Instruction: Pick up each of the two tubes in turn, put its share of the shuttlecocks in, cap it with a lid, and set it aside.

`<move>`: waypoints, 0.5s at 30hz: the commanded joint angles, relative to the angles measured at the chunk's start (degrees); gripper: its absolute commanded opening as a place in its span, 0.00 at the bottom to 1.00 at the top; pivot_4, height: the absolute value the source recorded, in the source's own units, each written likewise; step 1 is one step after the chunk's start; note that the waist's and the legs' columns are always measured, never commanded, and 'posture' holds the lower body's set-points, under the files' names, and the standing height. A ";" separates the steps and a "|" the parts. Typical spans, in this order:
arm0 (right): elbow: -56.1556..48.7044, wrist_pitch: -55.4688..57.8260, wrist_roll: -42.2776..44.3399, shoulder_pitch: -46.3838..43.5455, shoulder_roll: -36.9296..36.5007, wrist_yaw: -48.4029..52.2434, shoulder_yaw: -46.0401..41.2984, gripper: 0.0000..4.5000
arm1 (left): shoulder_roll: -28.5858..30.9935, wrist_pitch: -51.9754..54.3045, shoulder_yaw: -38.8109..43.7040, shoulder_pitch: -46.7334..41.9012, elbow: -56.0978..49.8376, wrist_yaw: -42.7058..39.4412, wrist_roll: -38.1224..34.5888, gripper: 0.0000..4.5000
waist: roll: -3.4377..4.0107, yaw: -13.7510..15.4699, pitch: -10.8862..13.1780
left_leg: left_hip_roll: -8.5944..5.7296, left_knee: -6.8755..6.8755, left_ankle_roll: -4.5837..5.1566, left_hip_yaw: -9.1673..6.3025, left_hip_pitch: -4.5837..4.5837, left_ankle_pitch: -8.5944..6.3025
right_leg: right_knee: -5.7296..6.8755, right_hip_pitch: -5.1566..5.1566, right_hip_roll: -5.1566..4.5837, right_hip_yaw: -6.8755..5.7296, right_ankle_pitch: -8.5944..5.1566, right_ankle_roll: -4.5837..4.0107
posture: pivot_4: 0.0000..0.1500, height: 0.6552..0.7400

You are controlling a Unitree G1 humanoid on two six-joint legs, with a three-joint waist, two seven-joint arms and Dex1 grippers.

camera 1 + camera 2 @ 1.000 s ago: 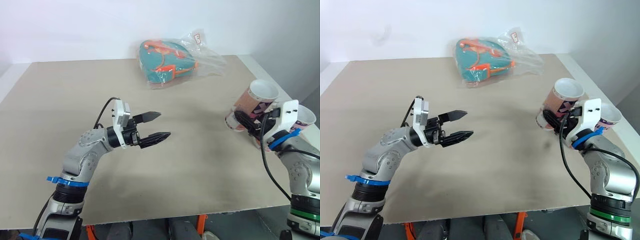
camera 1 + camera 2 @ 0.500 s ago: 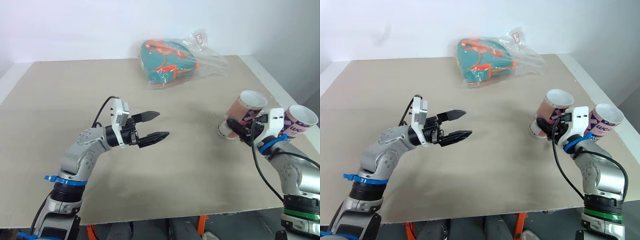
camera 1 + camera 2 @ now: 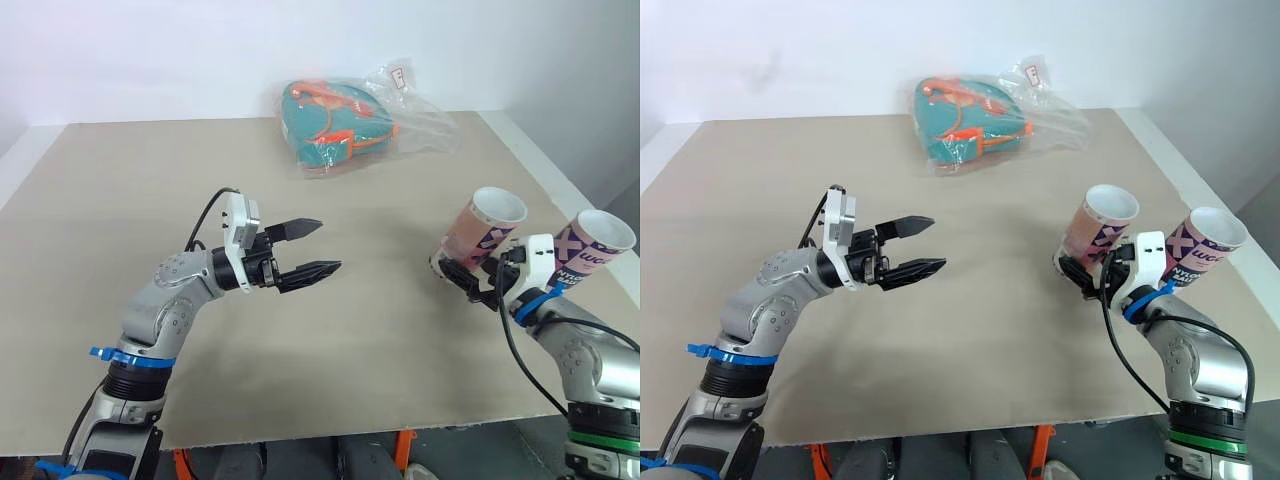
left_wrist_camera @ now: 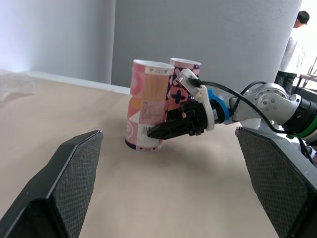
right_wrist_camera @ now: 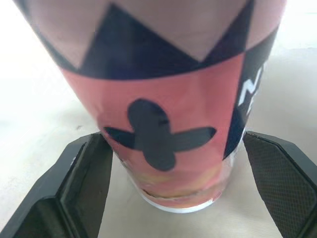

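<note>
Tubes stand at the right edge of the frame, the pink tube a little inward of the purple tube, close together but apart. Both rest on the table with their open mouths up. The right gripper is open around the pink tube; its two black fingers are low down, one on each side, just above the base. The left gripper hangs over the middle of the frame with its fingers spread and nothing between them. A clear plastic bag with something teal and orange inside lies at the upper centre, well away from both arms.

The step in hand looks like setting down the pink tube. The open fingers are low around a tall, light cylinder, so it is likely to tip if the wrist turns quickly. Drawing the fingers straight back, before any sideways travel, would keep them from dragging the tube or tipping it over. The purple tube stands on the outer side, so the safe path is inward, toward the middle of the frame, where the other arm waits. The wall is probably thin card, so any new squeeze should be firm enough to stop slipping but not enough to oval the tube, or a lid may not seat later. Keeping the mouth level and facing up will make loading easier
</note>
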 commanded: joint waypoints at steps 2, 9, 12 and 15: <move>-3.07 -0.53 -0.04 2.90 -2.71 1.64 -1.07 0.99 | -0.15 -0.30 0.87 -1.07 -0.12 -0.43 -0.91 1.00 | 0.00 0.01 0.00 | 0.00 -0.01 0.00 -0.01 -0.01 0.00 | -0.01 0.00 0.00 0.00 -0.01 0.00 | 1.00 0.99; -7.44 1.65 2.84 8.12 -5.02 6.64 -0.69 0.99 | 0.45 -0.25 1.72 -1.07 0.69 -0.72 -1.47 1.00 | 0.00 0.00 0.00 | 0.00 0.00 0.00 0.00 -0.02 0.00 | -0.02 0.00 0.00 0.00 -0.03 0.06 | 1.00 0.99; -7.81 2.28 2.80 10.17 -6.20 7.94 -0.67 0.99 | 1.28 -0.24 1.83 -0.27 0.46 -0.86 -1.04 1.00 | 0.01 0.01 0.00 | 0.00 0.06 0.00 0.00 -0.01 0.00 | -0.02 0.01 0.00 0.00 0.01 0.09 | 1.00 0.99; -9.70 2.82 4.13 13.40 -7.94 11.44 -1.06 0.99 | 4.41 0.84 0.97 1.86 0.00 -1.95 0.51 1.00 | 0.01 0.01 -0.01 | 0.00 0.06 0.01 0.00 -0.01 0.00 | -0.02 0.01 0.00 0.00 0.00 0.10 | 1.00 0.99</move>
